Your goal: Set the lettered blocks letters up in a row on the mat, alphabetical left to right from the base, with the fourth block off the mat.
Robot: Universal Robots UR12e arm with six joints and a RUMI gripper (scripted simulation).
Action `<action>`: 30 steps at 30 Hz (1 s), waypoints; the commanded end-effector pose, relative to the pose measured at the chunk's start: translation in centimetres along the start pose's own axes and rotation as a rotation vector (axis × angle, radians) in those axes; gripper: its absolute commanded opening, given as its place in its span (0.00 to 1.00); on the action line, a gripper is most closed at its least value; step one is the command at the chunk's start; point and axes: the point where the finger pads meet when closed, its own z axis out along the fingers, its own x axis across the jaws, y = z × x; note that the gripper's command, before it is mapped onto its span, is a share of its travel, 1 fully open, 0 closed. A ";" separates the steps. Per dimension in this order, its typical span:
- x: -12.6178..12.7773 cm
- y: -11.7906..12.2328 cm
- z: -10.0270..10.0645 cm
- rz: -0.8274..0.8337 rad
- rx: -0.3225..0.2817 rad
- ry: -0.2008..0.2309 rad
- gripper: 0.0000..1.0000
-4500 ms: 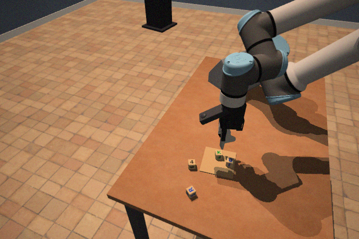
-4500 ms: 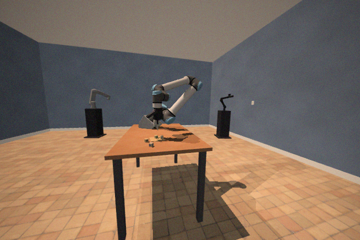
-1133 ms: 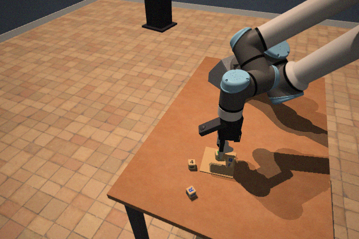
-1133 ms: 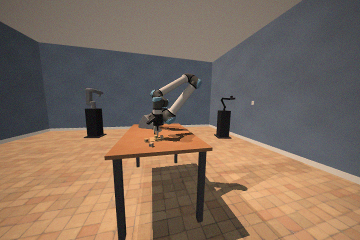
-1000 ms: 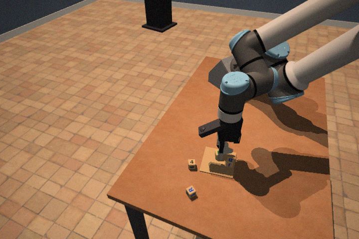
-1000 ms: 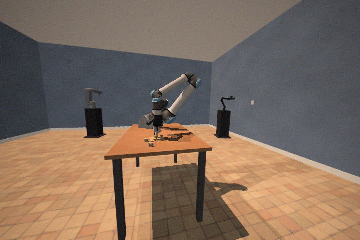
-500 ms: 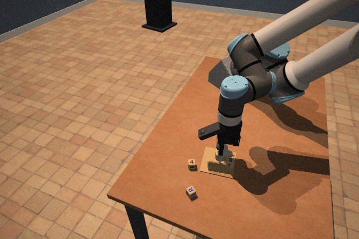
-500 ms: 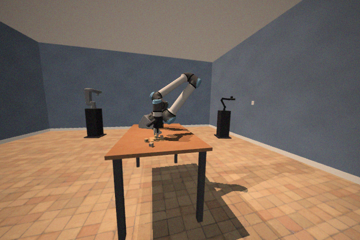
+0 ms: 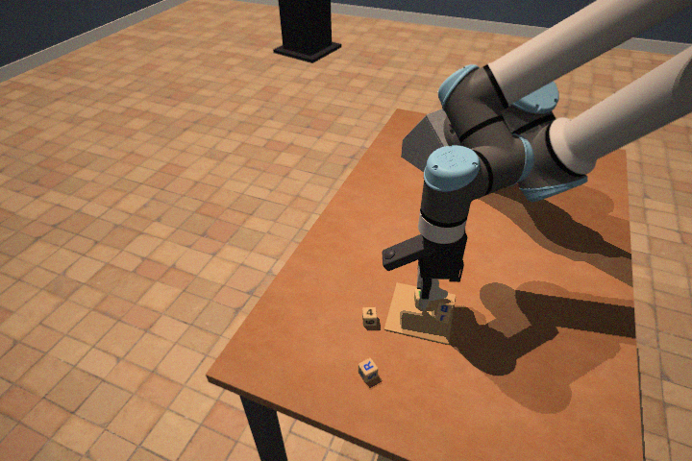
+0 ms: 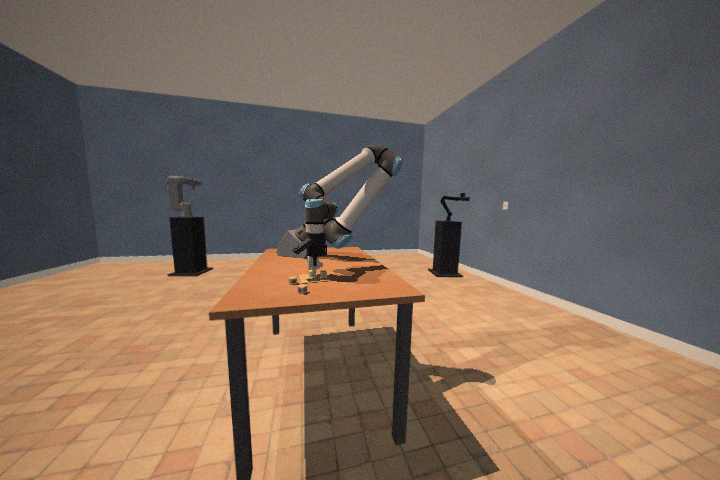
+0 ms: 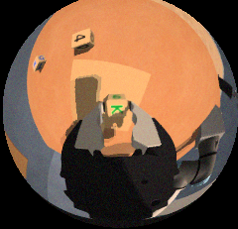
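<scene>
The pale mat [image 9: 394, 305] [image 11: 136, 77] lies on the table. A block with a green K [image 11: 116, 108] [image 9: 432, 299] on top stands on it. My gripper [image 9: 425, 295] [image 11: 116, 102] [image 10: 314, 272] is low over the mat, open, with one finger close on each side of the K block. A block with a blue letter [image 9: 443, 311] that I cannot read stands on the mat right beside the K block; the wrist view hides it. The block with a 4 [image 9: 369, 315] [image 11: 83, 40] sits off the mat to its left. The R block [image 9: 368, 370] [image 11: 39, 63] lies near the table's front edge.
The wooden table [image 9: 521, 391] [image 10: 259, 300] has its near edge just beyond the R block. The arm's shadow falls to the right of the mat. Two black pedestals [image 10: 187, 245] [image 10: 446, 247] with other arms stand far off on the floor.
</scene>
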 end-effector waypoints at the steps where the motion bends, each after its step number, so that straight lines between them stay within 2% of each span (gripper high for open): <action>1: 0.0 0.0 0.0 0.000 0.001 -0.001 0.28; 12: 0.0 0.0 0.0 0.000 0.001 -0.001 0.28; 13: 0.0 0.0 0.0 0.000 0.001 -0.001 0.09; 30: 0.0 0.0 0.0 0.000 0.001 -0.001 0.09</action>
